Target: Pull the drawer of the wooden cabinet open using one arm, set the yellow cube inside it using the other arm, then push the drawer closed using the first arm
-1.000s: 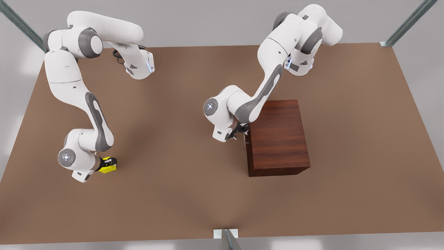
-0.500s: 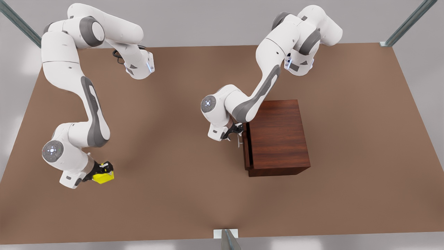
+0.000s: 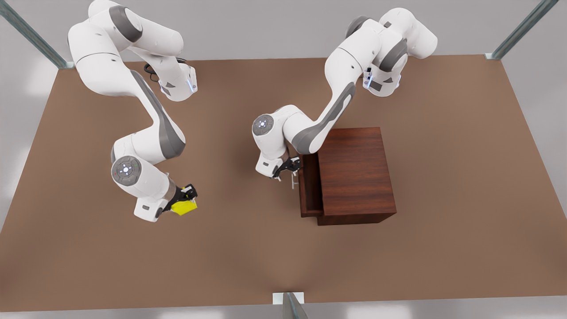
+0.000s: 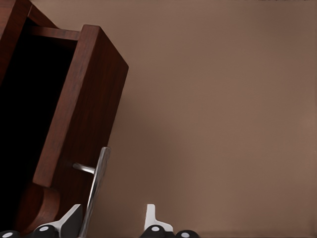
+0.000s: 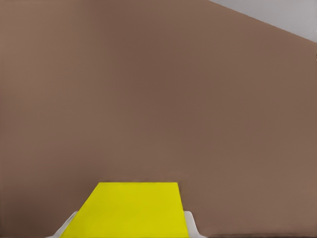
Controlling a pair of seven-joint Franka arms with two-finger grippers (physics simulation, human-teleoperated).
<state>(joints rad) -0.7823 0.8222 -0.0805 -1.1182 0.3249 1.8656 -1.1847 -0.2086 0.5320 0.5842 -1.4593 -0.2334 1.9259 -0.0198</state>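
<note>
Comparing with a second ago, we log drawer (image 3: 310, 186) drawn partly out by left gripper (image 3: 287, 170), fingers straddling its handle (image 3: 293, 180), while right gripper (image 3: 186, 199), clamped on yellow cube (image 3: 184, 207), has carried it nearer.

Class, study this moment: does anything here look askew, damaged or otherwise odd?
Nothing stands out. The left hand is at the handle of the part-open drawer; the right hand holds the yellow cube.

The drawer (image 4: 81, 114) is pulled out from the wooden cabinet (image 4: 12, 22), and its inside is dark. The thin silver handle (image 4: 97, 186) stands between the two fingertips (image 4: 151, 218) of the left hand (image 4: 111, 223), which are apart. Behind them lies the plain brown worktop (image 4: 223, 109).
</note>
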